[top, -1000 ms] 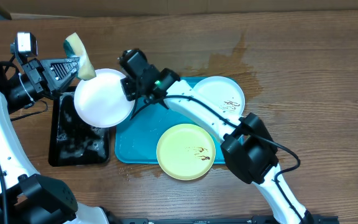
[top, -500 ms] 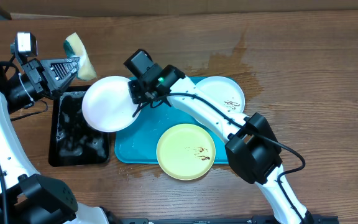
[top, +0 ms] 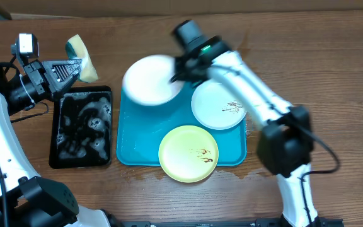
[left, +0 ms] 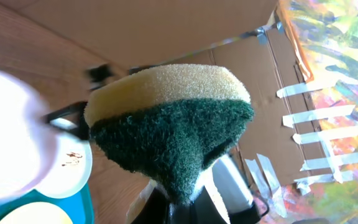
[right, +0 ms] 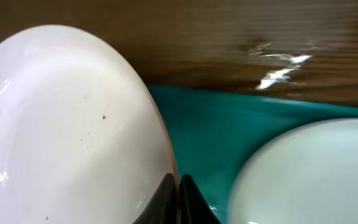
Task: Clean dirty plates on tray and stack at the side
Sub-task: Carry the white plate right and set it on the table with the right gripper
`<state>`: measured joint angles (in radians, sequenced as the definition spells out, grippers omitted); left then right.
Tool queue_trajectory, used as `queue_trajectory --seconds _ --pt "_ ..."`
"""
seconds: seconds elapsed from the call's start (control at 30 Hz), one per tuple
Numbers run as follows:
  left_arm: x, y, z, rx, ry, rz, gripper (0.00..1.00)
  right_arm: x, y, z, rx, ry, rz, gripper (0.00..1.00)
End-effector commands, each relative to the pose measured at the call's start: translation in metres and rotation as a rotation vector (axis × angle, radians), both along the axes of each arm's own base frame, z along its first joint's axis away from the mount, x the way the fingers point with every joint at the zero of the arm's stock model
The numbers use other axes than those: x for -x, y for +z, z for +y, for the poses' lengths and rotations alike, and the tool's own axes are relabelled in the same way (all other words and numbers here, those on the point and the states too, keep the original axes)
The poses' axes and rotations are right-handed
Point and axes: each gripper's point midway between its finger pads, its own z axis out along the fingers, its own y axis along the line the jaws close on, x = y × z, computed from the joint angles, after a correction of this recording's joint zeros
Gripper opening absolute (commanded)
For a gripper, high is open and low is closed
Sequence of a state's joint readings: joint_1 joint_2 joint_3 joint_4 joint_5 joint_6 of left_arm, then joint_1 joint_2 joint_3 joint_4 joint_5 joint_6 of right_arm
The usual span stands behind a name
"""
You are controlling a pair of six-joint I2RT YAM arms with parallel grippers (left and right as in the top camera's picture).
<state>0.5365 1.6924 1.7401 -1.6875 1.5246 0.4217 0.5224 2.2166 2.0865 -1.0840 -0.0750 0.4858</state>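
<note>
Two grips: right hand pinches a blurred white plate, left hand squeezes a sponge hiding its tips.

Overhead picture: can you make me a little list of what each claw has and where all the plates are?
left claw: shut on the sponge, past the black tray's far edge
right claw: shut on the rim of the held white plate
held white plate: over the blue tray's far left corner
smeared white plate: at the blue tray's far right corner, brown marks
yellow-green plate: hanging over the blue tray's near edge, brown marks
black tray: sudsy
</note>
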Motion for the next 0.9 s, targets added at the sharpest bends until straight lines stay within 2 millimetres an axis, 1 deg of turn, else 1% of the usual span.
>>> queue_trajectory --seconds 0.0,0.13,0.2,0.23,0.33,0.37,0.43,0.5,0.57,0.63,0.7,0.77,0.87 --pt "0.006 0.005 -0.006 -0.045 -0.01 -0.039 0.04 -0.019 0.049 -0.068 -0.024 -0.137 -0.05 0.04" --pt "0.006 0.002 -0.006 -0.06 -0.011 -0.03 0.04 -0.027 0.043 -0.162 0.022 -0.298 0.028 0.04" --pt "0.007 0.001 -0.006 -0.065 -0.012 -0.027 0.04 -0.027 0.039 -0.208 0.034 -0.392 0.069 0.04" --pt "0.007 0.001 -0.006 -0.065 -0.012 -0.027 0.04 -0.025 0.037 -0.237 0.042 -0.448 0.09 0.04" --pt "0.006 0.001 -0.006 -0.067 -0.012 -0.03 0.04 -0.015 0.034 -0.314 0.056 -0.592 0.132 0.04" --pt "0.006 0.001 -0.006 -0.068 -0.012 -0.031 0.04 -0.01 0.033 -0.335 0.058 -0.638 0.148 0.04" --pt "0.006 0.001 -0.006 -0.068 -0.012 -0.031 0.04 0.006 0.03 -0.371 0.064 -0.718 0.19 0.04" --pt "0.006 0.0 -0.006 -0.073 -0.012 -0.027 0.04 0.023 0.028 -0.395 0.063 -0.775 0.239 0.04" --pt "0.007 -0.003 -0.005 -0.086 -0.013 -0.019 0.04 0.041 0.026 -0.412 0.08 -0.82 0.291 0.04" --pt "0.007 -0.006 -0.005 -0.1 -0.014 -0.01 0.04 0.059 0.025 -0.427 0.135 -0.848 0.337 0.04" --pt "0.007 -0.008 -0.005 -0.109 -0.015 -0.004 0.04 0.072 0.025 -0.435 0.185 -0.862 0.374 0.04" --pt "0.007 -0.008 -0.005 -0.112 -0.015 -0.003 0.04 0.081 0.025 -0.437 0.22 -0.859 0.405 0.04" --pt "0.007 -0.008 -0.005 -0.113 -0.015 -0.002 0.04 0.089 0.025 -0.431 0.23 -0.837 0.446 0.04"
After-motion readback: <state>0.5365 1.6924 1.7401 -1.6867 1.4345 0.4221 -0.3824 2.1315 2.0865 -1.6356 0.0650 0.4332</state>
